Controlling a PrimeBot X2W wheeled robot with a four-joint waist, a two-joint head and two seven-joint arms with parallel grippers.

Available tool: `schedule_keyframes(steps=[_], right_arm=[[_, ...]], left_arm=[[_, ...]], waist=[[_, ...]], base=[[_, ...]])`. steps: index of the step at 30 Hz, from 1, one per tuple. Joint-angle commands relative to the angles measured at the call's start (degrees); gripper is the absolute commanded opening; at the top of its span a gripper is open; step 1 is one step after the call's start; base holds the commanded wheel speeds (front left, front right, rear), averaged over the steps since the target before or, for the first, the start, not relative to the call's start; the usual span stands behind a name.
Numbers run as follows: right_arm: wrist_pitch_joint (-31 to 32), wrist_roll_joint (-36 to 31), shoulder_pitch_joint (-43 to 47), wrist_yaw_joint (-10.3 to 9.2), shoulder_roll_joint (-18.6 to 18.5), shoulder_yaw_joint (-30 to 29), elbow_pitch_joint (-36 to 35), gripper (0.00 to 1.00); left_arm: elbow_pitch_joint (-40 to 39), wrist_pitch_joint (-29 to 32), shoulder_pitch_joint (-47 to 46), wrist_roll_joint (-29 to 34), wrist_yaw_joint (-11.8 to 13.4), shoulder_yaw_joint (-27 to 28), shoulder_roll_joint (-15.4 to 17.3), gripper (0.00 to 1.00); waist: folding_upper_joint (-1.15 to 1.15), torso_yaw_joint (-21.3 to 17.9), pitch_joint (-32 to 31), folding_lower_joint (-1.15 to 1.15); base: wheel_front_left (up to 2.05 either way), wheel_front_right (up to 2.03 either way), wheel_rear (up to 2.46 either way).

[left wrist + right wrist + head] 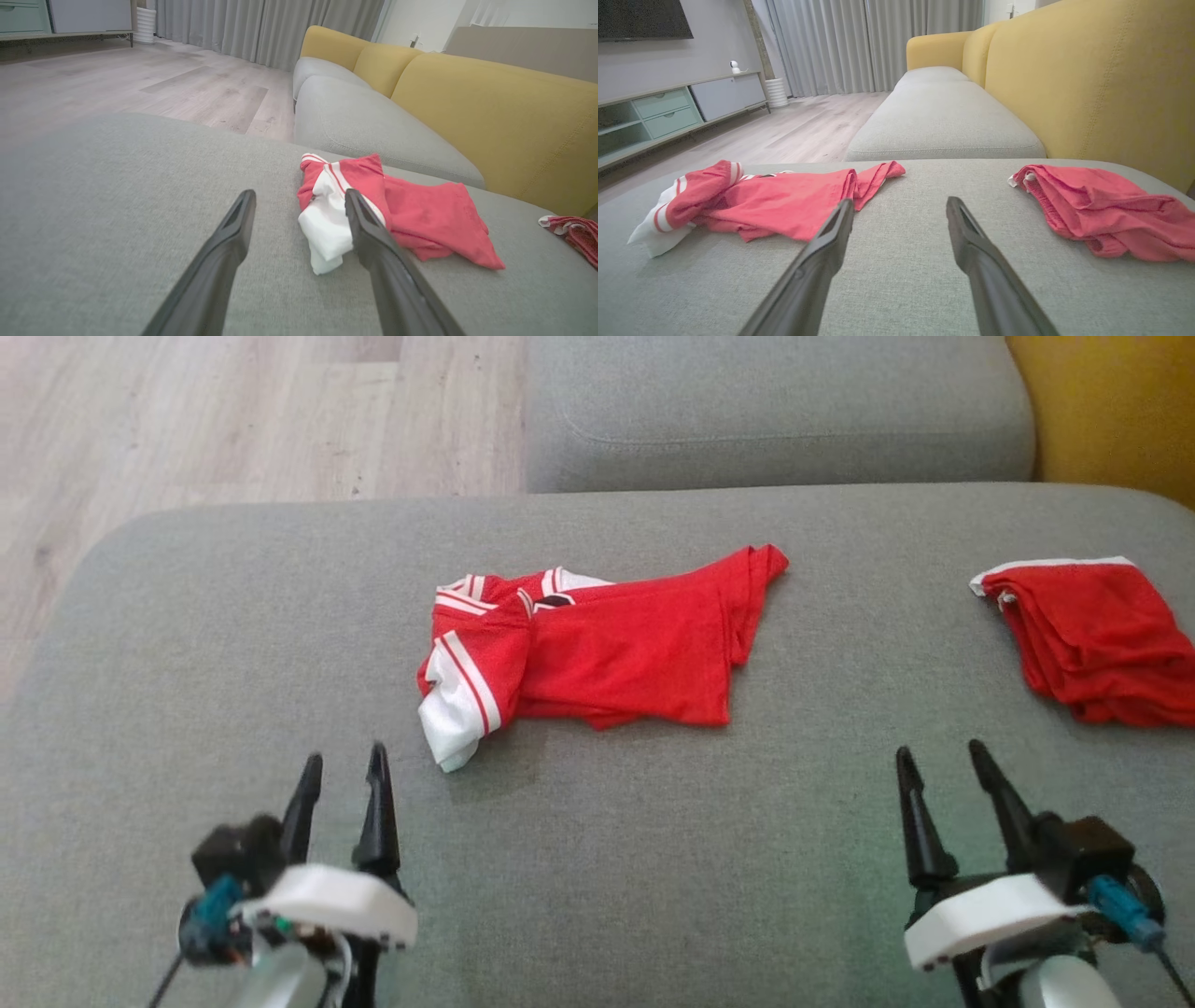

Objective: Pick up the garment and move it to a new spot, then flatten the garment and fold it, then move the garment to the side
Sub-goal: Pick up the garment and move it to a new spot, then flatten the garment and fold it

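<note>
Garment [597, 653]: red jersey, lying loosely folded mid-cushion [653, 877], ahead of both grippers.
Handling: looking light, thin and limp; likely sagging and slipping when lifted.
Hold: pinching the white sleeve [457, 719] or a hem corner is looking safest.
Left gripper [345, 756]: fingers standing wide apart, gripping nothing, hovering near that sleeve.
Right gripper [939, 749]: fingers spreading wide, empty, pointing between the jersey and a second red garment [1102, 635].

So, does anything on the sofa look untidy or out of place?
Yes. The shirt is folded unevenly: its white sleeve sticks out at the near left, and a corner juts out at the far right. The second red garment, to the right, lies rumpled. Nothing looks torn.
</note>
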Motion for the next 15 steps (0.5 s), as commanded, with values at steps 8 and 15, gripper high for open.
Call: schedule_keyframes(steps=[8, 15], right_arm=[[-0.27, 0.96, 0.11, 0.21, -0.27, 3.44, -1.8, 1.0], [-0.88, 2.13, 0.86, 0.21, -0.27, 4.22, -0.86, 1.0]], left_arm=[[-9.63, -0.68, 6.82, 1.71, 3.9, 2.82, 2.76, 1.0], [-14.29, -0.69, 11.01, 3.03, 6.36, 2.9, 3.49, 1.0]], waist=[[0.0, -0.01, -1.05, 0.01], [0.0, -0.16, -1.32, 0.01]], base=[[0.0, 0.0, 0.0], [0.0, 0.0, 0.0]])
